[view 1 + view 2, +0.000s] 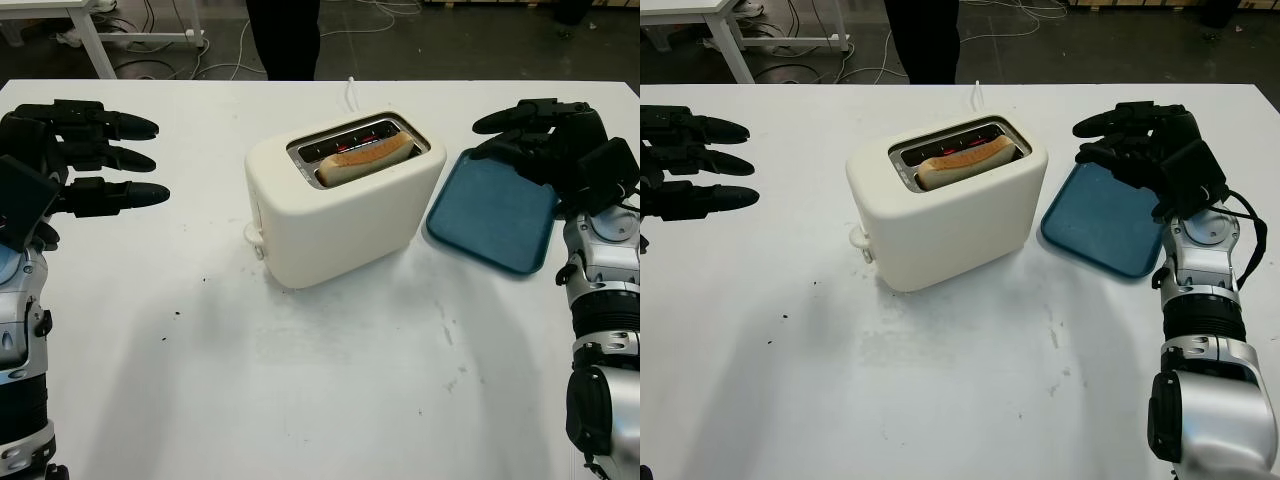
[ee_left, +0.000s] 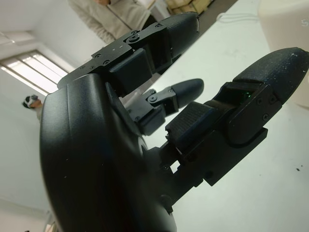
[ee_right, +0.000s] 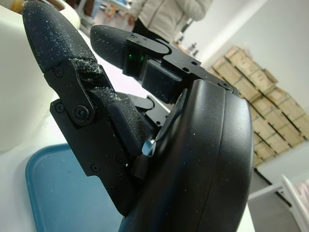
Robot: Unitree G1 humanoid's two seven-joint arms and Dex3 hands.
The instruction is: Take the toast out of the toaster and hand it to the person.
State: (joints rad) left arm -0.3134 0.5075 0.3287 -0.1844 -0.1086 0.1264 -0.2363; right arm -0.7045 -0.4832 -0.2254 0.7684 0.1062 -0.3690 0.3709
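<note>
cream toaster [image 1: 345, 205] holds toast [image 1: 365, 157] in its slot; both hands' fingers [image 1: 110, 160] spread, empty.

On the table [image 1: 300, 400] in front of me I count one cream toaster [image 1: 340, 205] with two slots, and one slice of toast [image 1: 365, 157] in the nearer slot. One blue tray [image 1: 492, 212] lies beside it. One person [image 1: 284, 35] stands at the far edge. I have two hands: my left hand [image 1: 75, 160] and my right hand [image 1: 545, 140], each with three fingers [image 1: 120, 193].
</note>
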